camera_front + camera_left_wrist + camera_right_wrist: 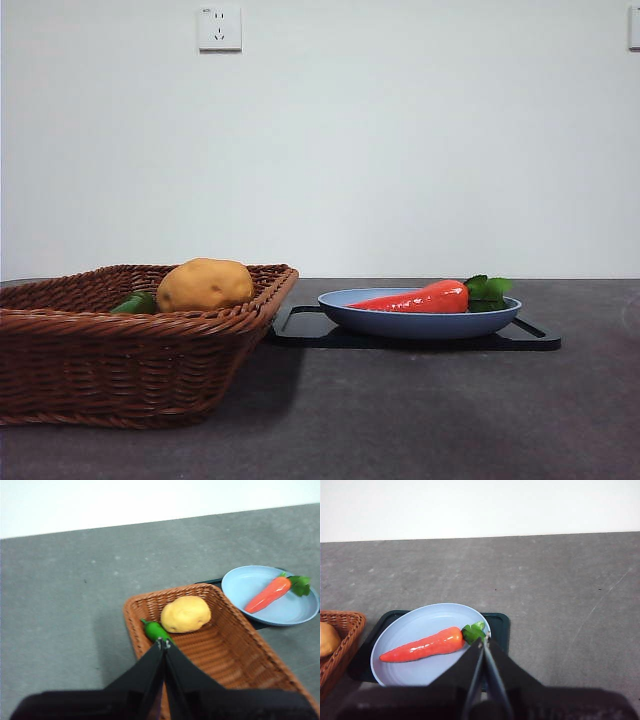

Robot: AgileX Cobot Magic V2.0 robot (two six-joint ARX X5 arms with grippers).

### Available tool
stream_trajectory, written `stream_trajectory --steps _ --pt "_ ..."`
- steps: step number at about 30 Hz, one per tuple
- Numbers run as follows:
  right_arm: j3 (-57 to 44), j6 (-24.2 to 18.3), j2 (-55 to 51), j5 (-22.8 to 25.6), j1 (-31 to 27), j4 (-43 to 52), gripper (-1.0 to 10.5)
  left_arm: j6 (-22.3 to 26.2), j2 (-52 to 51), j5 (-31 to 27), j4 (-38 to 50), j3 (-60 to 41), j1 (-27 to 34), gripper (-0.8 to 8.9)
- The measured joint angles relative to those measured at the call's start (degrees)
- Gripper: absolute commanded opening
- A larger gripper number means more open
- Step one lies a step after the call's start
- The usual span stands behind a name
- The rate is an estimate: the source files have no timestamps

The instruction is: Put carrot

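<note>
Carrot (425, 298) is lying flat on the blue plate (420, 322), green leafy end (487, 290) pointing away from the basket, tapered tip toward it. The plate sits on a dark tray (415, 338) on the grey table (450, 420), just beside the brown wicker basket (130, 350).

Right gripper (484, 641) is held up short of the plate with both jaws pressed together, gripping nothing. The carrot's leaves sit out past the tips of its jaws, and the orange body stretches off to one side of them across the plate. From that camera a corner of the basket shows too, well off to the side beyond the carrot's thin end.

Left gripper (163, 642) hangs over the basket, jaws also squeezed closed with nothing between them. Directly past its tips there's a small green vegetable (155, 630) and, touching or nearly touching that, a tan-yellow potato (185, 614), both inside the basket. The plate and carrot are further out from this gripper, past the basket's far corner.

In the front view neither arm shows at all, just a white wall with a socket (219, 27).
</note>
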Motion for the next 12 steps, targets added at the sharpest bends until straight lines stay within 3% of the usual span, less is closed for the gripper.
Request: stream_trajectory --steps 5,12 --pt "0.0 0.0 0.0 0.0 0.0 0.0 0.0 5.6 -5.3 -4.5 1.3 -2.1 2.7 0.08" --pt "0.0 0.0 0.0 0.0 0.0 0.0 0.0 7.5 -16.5 -5.1 15.1 -15.5 11.4 0.08"
